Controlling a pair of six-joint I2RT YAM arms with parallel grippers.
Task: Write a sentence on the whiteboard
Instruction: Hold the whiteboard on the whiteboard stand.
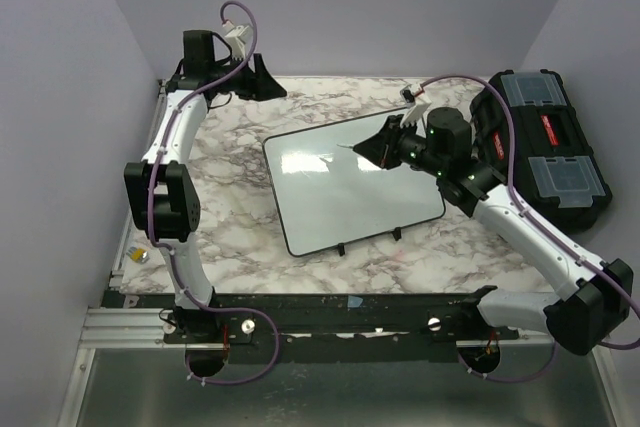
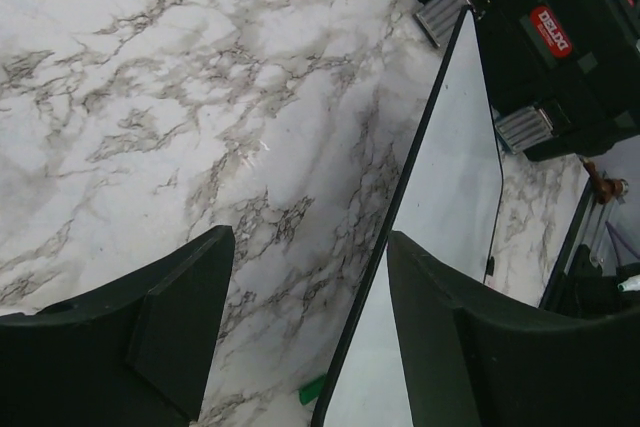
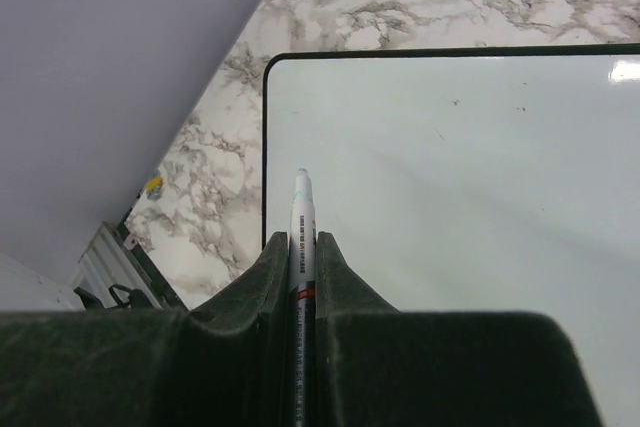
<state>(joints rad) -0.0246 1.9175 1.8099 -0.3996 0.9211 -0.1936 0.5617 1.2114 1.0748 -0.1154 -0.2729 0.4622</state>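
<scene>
Right wrist, marker (image 3: 302, 212) clamped, above whiteboard (image 3: 470, 197)

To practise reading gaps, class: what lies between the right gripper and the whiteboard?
A white marker, clamped in the right gripper, points out over the whiteboard; the right wrist view shows it best.

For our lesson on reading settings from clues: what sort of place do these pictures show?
Probably a robot test booth: plain walls close in a marble-pattern table, a left arm and right arm are bolted at its near edge, and the right tool grips a pen above a whiteboard.
</scene>
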